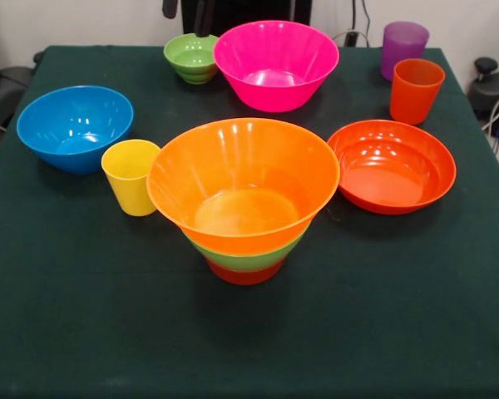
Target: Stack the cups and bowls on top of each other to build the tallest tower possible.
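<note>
Nearest the camera, and farthest out from the tool (191,12), the tower (243,199) stands on the dark green counter (83,332). It is a nested stack: a small red-orange bowl (245,274) at the base, a medium green bowl (249,258) showing as a thin band above it, and a large yellow-orange bowl (241,179) sitting open and upright on top, with nothing inside it.

Just beside the stack's left edge stands the yellow cup (130,176), upright and touching or nearly touching the big bowl's rim. A little further toward the tool on that side rests the blue bowl (75,126), apart from the cup. On the stack's other side lies the shallow orange bowl (392,166), close to the yellow-orange rim; whether the two touch cannot be told.

Further back, the orange cup (416,90) stands upright just behind the shallow bowl, and the purple cup (403,48) stands behind it, near the counter's far right corner.

Closest to the tool are the large pink bowl (276,65) and the small ribbed green bowl (191,56), side by side and about touching. The green one sits almost directly under the tool.

Only dark tips of the tool show at the top edge, above the small green bowl. It has hold of nothing visible, and how far apart its jaws stand cannot be told.
</note>
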